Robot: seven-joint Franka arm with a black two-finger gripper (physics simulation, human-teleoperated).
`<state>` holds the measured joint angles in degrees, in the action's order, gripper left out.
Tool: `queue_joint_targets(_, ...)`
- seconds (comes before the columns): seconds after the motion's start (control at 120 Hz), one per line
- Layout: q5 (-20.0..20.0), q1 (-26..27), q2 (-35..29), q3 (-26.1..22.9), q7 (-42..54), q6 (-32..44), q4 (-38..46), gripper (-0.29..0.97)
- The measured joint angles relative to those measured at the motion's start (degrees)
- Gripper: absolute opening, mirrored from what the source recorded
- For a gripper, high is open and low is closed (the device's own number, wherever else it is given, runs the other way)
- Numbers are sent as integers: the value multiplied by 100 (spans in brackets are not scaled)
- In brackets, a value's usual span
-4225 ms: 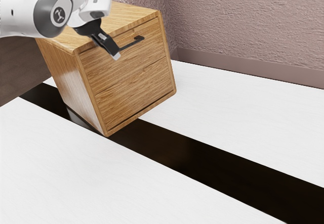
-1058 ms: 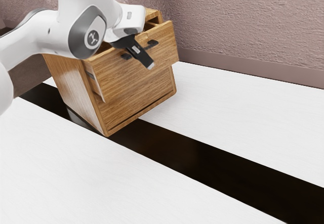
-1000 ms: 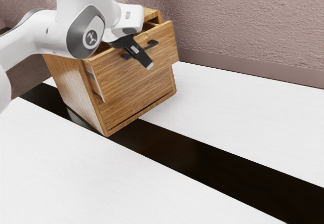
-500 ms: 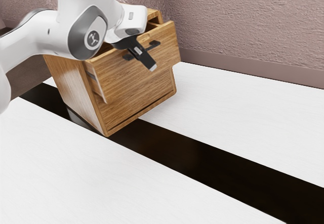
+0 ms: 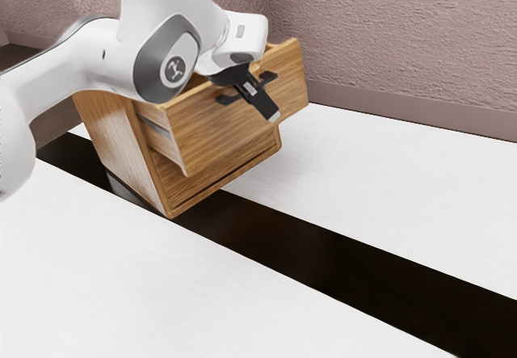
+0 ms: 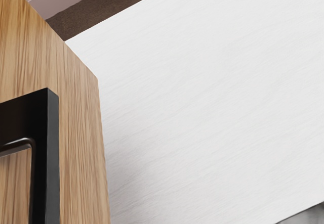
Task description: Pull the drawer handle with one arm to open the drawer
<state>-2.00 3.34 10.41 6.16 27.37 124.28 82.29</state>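
A wooden cabinet [image 5: 121, 132] stands tilted at the back of the white table [image 5: 388, 180], toward the exterior view's left. Its upper drawer [image 5: 230, 124] is pulled well out toward the exterior view's right, and the lower drawer front [image 5: 218, 168] is flush with the body. My gripper [image 5: 270, 112] reaches down over the drawer's top edge and is shut on the black drawer handle [image 5: 264, 76]. One finger [image 5: 260, 99] crosses in front of the bar. In the wrist view the handle [image 6: 46, 158] lies against the wooden drawer front [image 6: 76, 133], close under my hand.
A dark gap [image 5: 323, 253] runs diagonally between two white table slabs in front of the cabinet. A rough pinkish wall [image 5: 404, 27] with a brown baseboard [image 5: 420, 107] stands behind. White tabletop [image 6: 212, 107] spreads beyond the drawer's edge.
The drawer has slid further out toward the exterior view's right, and my gripper has moved with it on the handle. It was shut 4.2 s ago.
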Motion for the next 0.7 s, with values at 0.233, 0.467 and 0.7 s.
queue_joint_targets(0.233, 12, 262, 30, 10, -46, 8, 3, 69)
queue_joint_targets(0.467, -28, 354, -165, 8, -80, 3, -70, 63)
queue_joint_targets(0.7, -85, 371, -853, 2, -380, -988, -611, 67)
